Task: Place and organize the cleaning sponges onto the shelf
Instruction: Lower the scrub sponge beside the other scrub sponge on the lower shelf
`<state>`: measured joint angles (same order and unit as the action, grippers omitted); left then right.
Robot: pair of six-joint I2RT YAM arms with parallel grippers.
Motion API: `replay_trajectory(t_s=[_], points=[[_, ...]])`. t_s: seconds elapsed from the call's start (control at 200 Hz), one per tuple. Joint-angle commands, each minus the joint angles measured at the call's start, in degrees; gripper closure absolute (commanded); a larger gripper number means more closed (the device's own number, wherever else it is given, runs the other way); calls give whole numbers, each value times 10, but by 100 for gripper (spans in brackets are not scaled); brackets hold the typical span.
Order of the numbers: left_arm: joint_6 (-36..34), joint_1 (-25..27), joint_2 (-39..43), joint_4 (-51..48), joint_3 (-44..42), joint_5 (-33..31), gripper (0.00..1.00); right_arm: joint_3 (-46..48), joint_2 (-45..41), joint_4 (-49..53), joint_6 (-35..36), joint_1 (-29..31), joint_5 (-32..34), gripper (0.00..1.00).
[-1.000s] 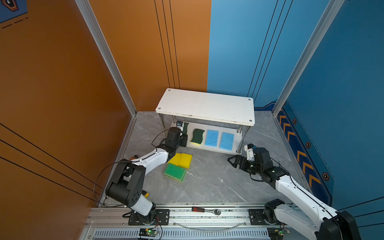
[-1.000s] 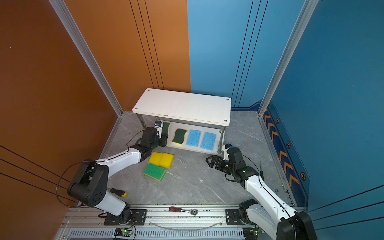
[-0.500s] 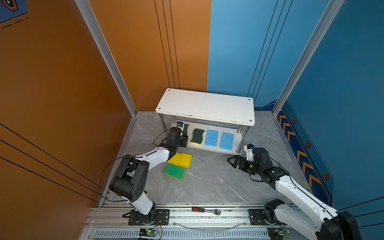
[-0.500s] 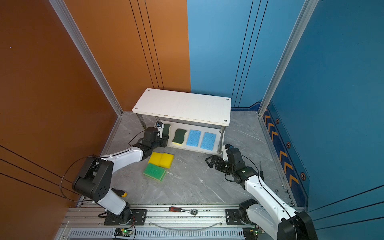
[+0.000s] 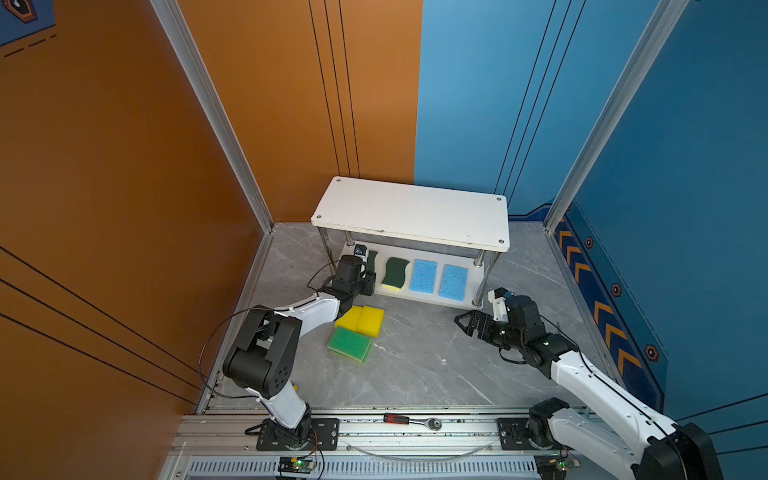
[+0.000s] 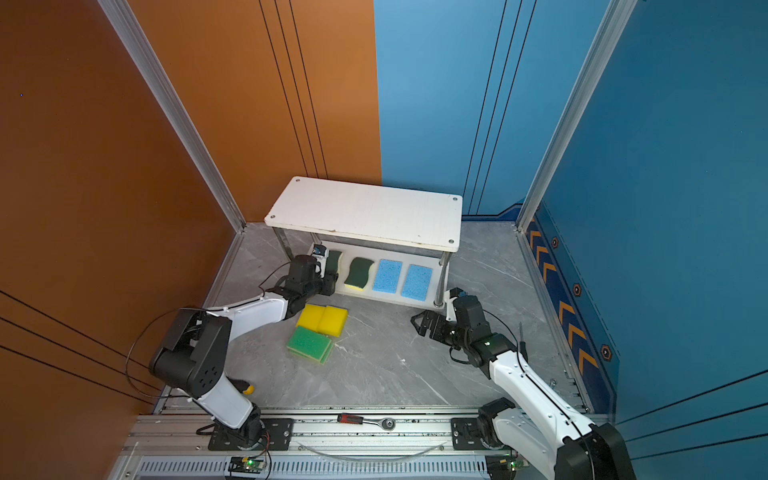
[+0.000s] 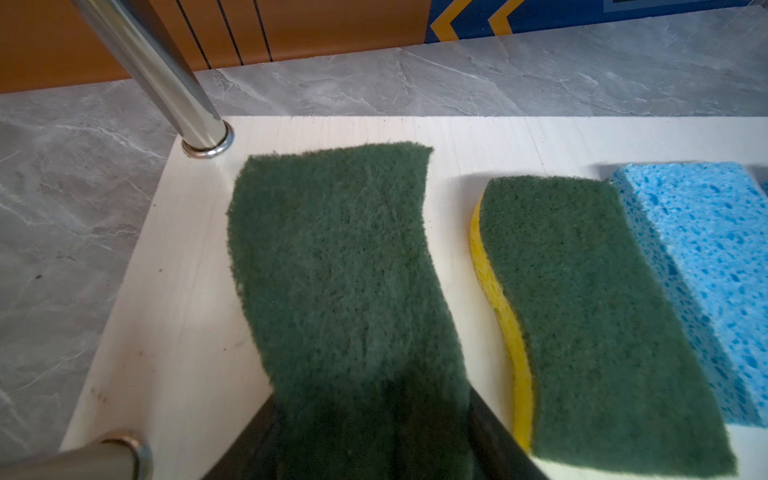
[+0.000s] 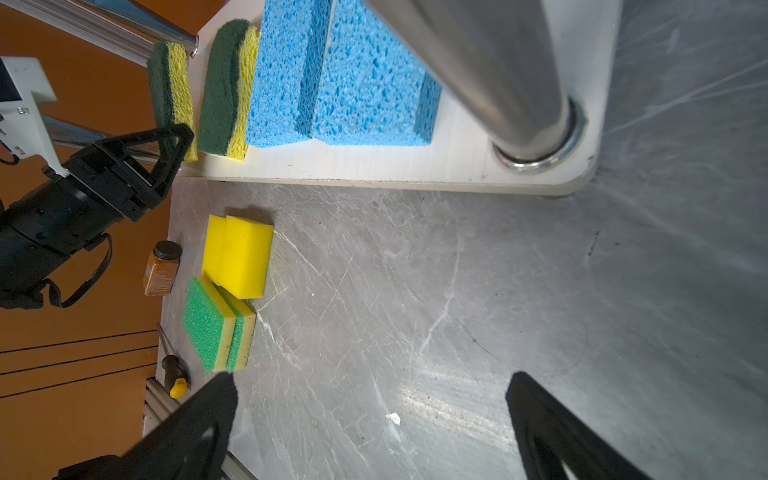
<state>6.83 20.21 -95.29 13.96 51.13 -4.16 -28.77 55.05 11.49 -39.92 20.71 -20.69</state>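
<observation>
One left arm shift by shelf

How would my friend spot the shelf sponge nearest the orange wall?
Find the white shelf at the back; four sponges lie in a row on its lower board. The dark green sponge is the end one nearest the orange side wall; unlike its dark green twin, it sits in the left end effector.

Bare grey marbled tabletop at centre offers passage — white two-board shelf with shiny metal posts blocks 12 o'clock; yellow block sponges and light-green-topped sponges obstruct 9 o'clock.
</observation>
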Motion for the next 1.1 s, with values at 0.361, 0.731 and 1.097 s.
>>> replay_trajectory(t_s=[0.361, 0.731, 1.097], points=[[-13, -6, -12, 5, 15, 14, 41, 4, 2, -9, -4, 3, 12, 0], [-11, -7, -18, 5, 15, 13, 38, 6, 4, -9, -4, 3, 12, 0], [-9, -7, -20, 3, 16, 11, 36, 8, 0, -6, -4, 3, 14, 0]])
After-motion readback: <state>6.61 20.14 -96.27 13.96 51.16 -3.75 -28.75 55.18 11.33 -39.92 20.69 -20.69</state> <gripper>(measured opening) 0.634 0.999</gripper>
